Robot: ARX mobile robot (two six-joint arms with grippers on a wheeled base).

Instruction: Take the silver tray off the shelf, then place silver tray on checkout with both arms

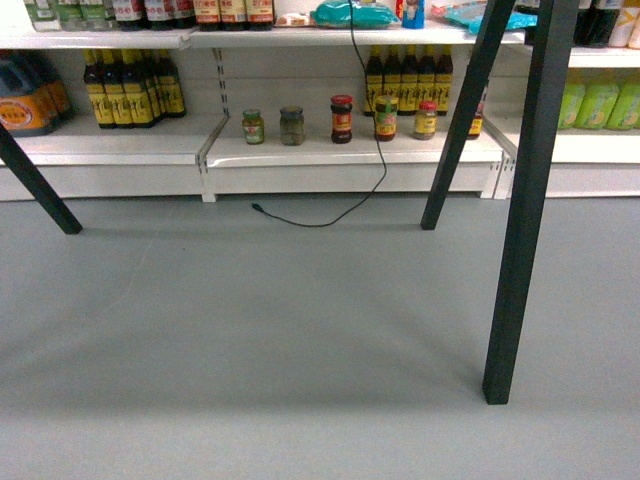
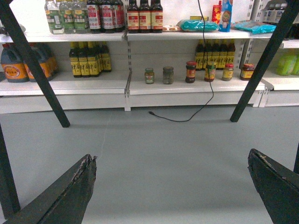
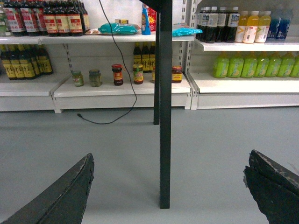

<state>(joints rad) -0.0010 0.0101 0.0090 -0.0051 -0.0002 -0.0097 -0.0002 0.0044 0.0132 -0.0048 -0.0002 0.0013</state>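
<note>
The silver tray and the checkout are out of view in all three views. The shelf is a white board low at the back, holding jars and dark bottles; it also runs across the left wrist view and the right wrist view. My left gripper is open above bare grey floor, with nothing between its black fingers. My right gripper is open too, its fingers wide apart and empty. Neither gripper appears in the head view.
Black slanted legs stand between me and the shelf, and one more at left. One upright leg is straight ahead of the right gripper. A black cable hangs down and trails on the grey floor.
</note>
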